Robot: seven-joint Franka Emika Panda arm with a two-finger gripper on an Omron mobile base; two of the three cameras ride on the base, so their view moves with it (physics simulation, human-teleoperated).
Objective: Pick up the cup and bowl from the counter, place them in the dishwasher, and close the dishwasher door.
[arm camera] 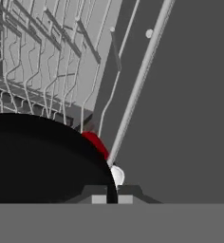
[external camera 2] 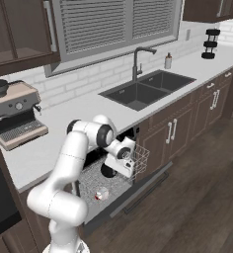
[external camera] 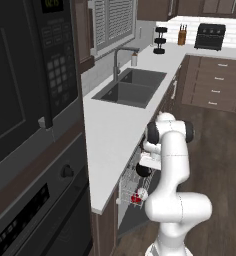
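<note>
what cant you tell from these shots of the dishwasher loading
- Bowl: the hand view cuts it off at the left edge, so its full shape is unseen; in the left base view the arm partly hides it.
- Cup: in the hand view the bowl covers most of it; whether it stands upright or lies tipped is unclear.
- Gripper: shut on the bowl's rim; the contact is cut off at the bottom.
- Dishwasher door: its outer face is turned away.

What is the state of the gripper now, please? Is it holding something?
Gripper: closed, fingers clamped on the rim of the black bowl, held over the dishwasher rack.
</note>
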